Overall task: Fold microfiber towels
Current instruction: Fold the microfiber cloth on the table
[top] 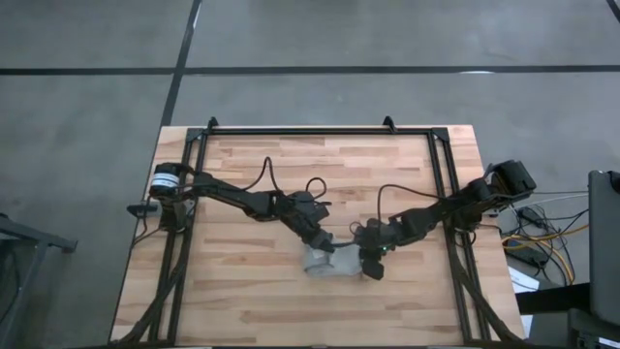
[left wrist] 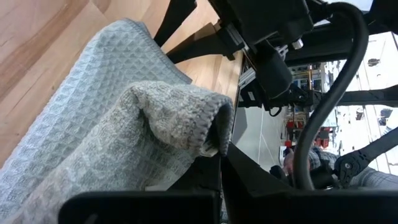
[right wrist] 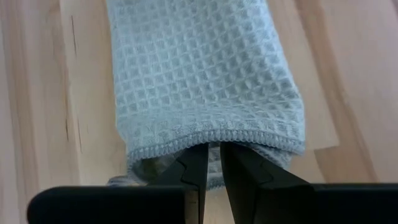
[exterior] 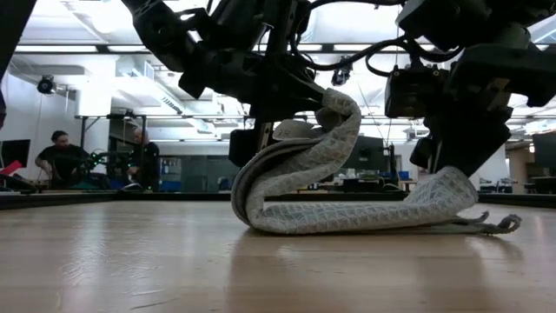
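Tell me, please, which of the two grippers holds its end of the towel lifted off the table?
The left gripper: its end of the towel arches up in the air, while the right gripper pinches its end low against the tabletop.

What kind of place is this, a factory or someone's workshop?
Probably a robotics lab or workshop: a wooden table on bare concrete floor, ceiling strip lights, and people at benches beyond.

Both arms reach in toward table centre: left gripper (top: 320, 244) pinched shut, raised at nine o'clock of the right gripper (top: 369, 266), clamped low.
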Robot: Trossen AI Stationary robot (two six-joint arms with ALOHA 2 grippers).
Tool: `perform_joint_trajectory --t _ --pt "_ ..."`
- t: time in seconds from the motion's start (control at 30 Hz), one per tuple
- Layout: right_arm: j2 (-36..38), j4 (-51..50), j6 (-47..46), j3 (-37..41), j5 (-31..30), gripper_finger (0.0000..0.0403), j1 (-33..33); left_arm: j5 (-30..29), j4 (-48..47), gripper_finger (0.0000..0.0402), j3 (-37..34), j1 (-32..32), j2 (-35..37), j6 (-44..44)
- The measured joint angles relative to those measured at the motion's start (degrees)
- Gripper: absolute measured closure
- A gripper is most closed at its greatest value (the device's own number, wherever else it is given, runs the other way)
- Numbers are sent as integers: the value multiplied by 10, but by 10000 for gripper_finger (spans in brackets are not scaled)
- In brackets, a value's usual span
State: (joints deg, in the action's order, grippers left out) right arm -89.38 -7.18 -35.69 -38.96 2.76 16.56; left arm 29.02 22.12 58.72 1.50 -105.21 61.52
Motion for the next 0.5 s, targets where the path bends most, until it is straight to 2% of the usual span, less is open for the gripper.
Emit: perform_joint_trajectory --t 0.5 --pt "27 -33 -8 0 -14 360 0 7 6 401 0 -9 -2 -31"
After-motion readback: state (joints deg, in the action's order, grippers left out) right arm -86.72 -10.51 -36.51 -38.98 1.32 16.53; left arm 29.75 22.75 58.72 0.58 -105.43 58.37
